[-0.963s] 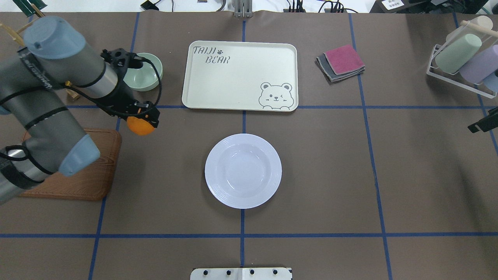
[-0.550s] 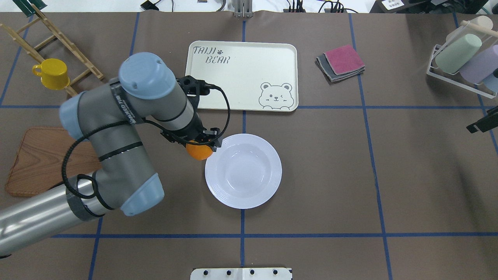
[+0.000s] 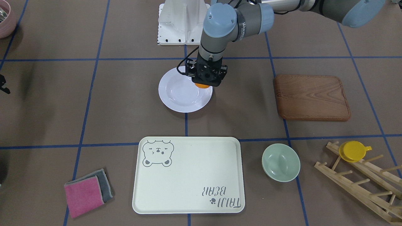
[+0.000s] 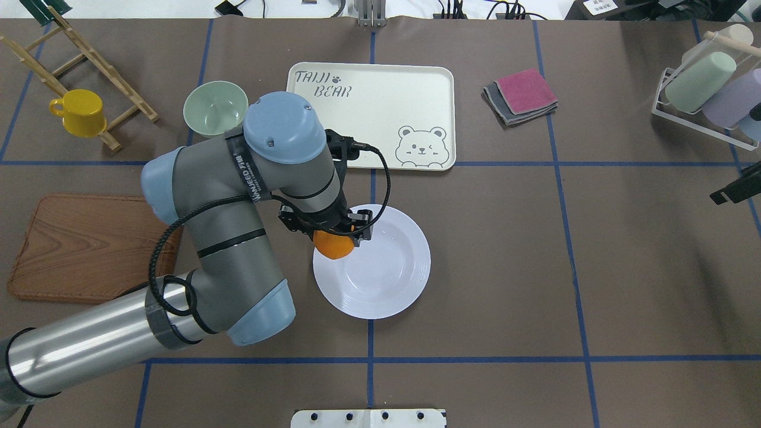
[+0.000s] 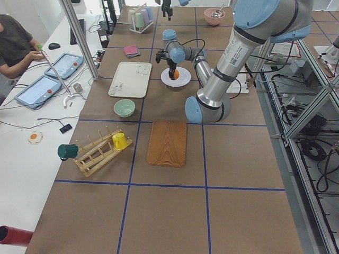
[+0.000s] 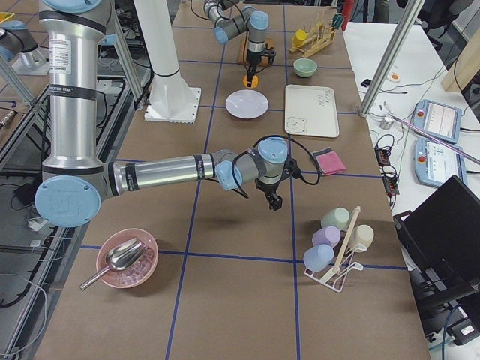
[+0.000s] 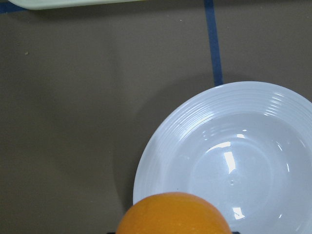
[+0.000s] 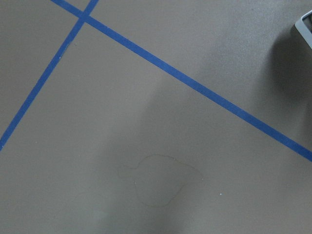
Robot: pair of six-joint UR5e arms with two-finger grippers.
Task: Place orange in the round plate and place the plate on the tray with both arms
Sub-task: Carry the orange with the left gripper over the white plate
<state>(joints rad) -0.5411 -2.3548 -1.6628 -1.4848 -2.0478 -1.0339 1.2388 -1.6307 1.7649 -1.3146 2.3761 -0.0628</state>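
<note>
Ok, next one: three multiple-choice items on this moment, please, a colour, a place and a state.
1. The bowl beside the tray is: A pale green; B red; C black.
2. The round plate sits: A in the tray; B on the table, apart from the tray; C on the bowl.
3. The orange is: A in the plate's well; B held in the jaws of the left gripper, over the plate's rim; C in the tray.
1 A: plainly pale green. 2 B: bare table separates plate and tray. 3 B: the jaws clasp it; the well is bare.
</note>
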